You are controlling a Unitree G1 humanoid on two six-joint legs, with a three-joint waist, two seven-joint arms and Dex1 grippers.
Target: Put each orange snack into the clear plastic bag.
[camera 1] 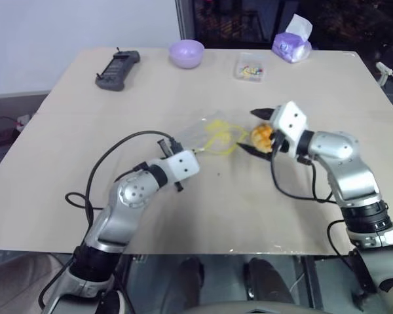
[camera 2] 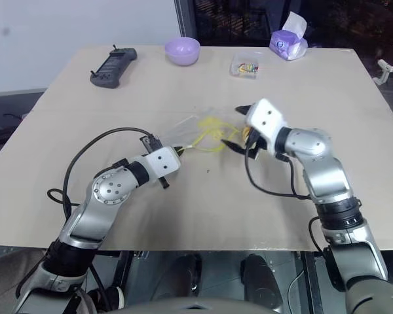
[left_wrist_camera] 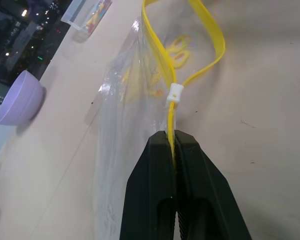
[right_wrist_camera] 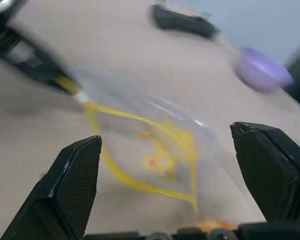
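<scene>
Yellow seal strip (left_wrist_camera: 210, 30) of the clear plastic bag (camera 1: 206, 134) pinched between the closed fingers of the left gripper (left_wrist_camera: 175, 137), clamped on the strip's near end just short of the white slider (left_wrist_camera: 174, 93). Lies flat on the pale table (camera 1: 314, 78), long axis running from that pinch across toward the right gripper (right_wrist_camera: 165, 135), mouth gaping in a yellow loop on that side.

Black fingers of the right gripper spread wide, one above and one below the orange snack (camera 1: 262, 135). Sits deep between them, just beside the bag's open end and not yet inside it; no real grip on it yet.

Right arm plainly the nearer to the snack, left arm tied up as anchor for the bag. Coming move, by the look of it, the right fingers closing on the snack, ahead of any push into the bag. Likely snag: a mouth held at one corner only, apt to sag shut or slide away under the push.
</scene>
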